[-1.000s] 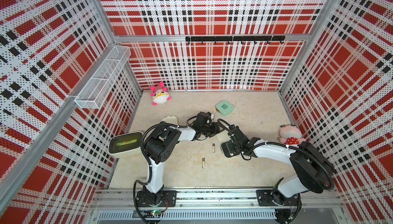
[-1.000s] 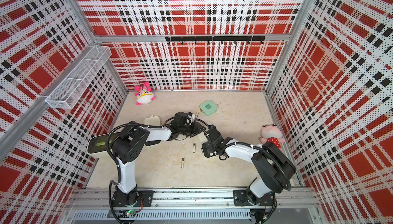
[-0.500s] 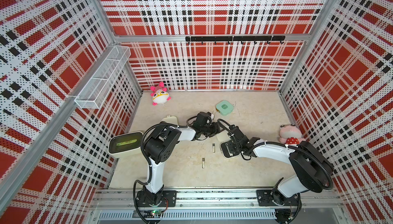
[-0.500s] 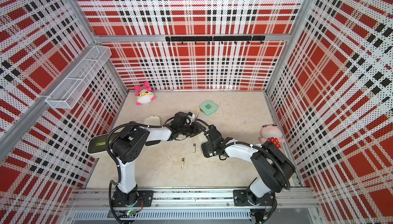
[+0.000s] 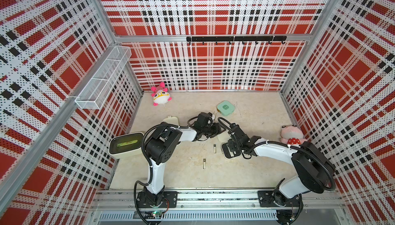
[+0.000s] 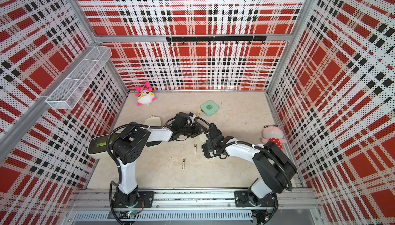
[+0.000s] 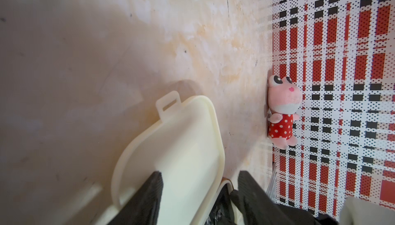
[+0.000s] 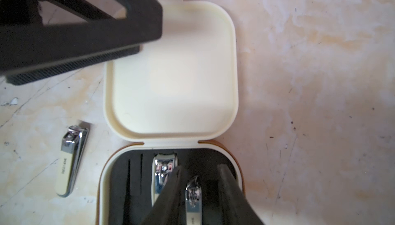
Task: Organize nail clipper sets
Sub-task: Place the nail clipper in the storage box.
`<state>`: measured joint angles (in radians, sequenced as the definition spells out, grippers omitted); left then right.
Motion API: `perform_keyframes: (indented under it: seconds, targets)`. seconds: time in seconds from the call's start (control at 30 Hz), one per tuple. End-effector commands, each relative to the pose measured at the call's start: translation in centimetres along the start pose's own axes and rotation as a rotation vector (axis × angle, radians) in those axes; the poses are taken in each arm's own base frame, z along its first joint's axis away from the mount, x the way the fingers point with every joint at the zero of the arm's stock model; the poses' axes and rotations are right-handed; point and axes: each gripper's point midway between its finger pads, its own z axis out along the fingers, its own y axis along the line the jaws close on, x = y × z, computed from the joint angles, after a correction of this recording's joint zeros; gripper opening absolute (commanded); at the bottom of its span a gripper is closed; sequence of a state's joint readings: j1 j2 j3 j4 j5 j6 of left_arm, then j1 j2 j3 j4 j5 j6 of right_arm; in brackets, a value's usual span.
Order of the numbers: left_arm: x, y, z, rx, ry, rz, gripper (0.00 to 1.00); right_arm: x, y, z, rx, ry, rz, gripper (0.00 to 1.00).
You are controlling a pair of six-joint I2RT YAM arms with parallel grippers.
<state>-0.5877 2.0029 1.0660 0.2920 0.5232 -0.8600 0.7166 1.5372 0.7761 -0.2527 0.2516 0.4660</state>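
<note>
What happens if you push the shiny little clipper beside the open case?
The clipper looks like polished metal, so it would probably slide on the smooth table rather than roll, since it lies flat. It seems stiff and likely slippery to pinch.

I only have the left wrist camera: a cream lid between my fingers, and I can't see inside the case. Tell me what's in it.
Observer: The cream lid hinges to a black tray holding two silver clippers, one near the hinge and another between the right gripper's fingers.
Operator: Give me that gripper's state.
Observer: It is partly open. Its fingers straddle that clipper without pinching it.
Operator: Now list anything loose outside the case.
Observer: Three loose clippers lie on the table, one right beside the tray and two farther from it.
</note>
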Motion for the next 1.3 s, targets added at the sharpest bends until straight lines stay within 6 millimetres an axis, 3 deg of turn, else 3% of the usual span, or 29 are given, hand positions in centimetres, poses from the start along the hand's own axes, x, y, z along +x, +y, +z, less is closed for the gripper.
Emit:
perform_keyframes:
  seconds: [0.0,0.33,1.27]
  targets:
    - [0.0,0.7,0.3,-0.001,0.000,0.008,0.61,-0.9,-0.3,-0.4,0.020,-0.016,0.010,0.30]
    - [-0.2,0.2,0.1,0.007,-0.004,0.015,0.61,0.1,0.3,-1.2,-0.039,0.006,0.027,0.15]
    - [-0.7,-0.8,-0.2,0.025,-0.014,0.024,0.61,3.4,-0.5,-0.1,-0.022,0.084,0.049,0.12]
